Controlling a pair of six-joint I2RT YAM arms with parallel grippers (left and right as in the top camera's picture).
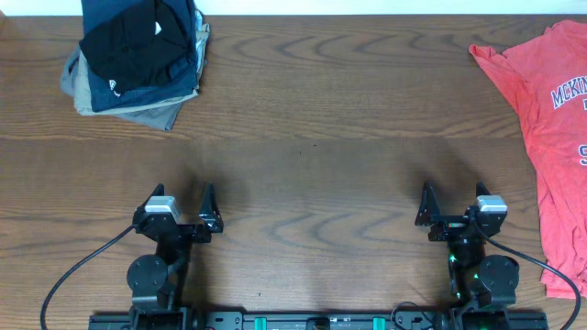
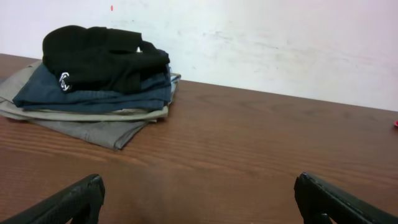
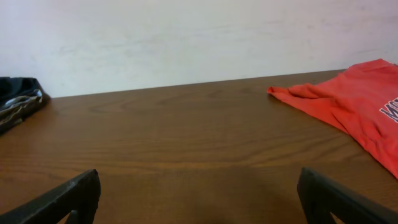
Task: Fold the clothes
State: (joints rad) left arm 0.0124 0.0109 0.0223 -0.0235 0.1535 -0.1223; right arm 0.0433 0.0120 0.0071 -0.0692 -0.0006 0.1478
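While L hand (image 1: pixel 183 195) & R hand (image 1: pixel 454 193) released: clothes stack (image 1: pixel 138 57) far-L, red tee (image 1: pixel 550 128) R.

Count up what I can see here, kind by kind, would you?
Stack of folded clothes: 1
Coral-red T-shirt, lying spread out: 1
Open grippers: 2, the left gripper and the right gripper
Total: 4

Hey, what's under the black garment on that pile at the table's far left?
Under the black garment lie a folded navy piece, a beige one and a grey one. Only their edges show; anything else between them is covered.
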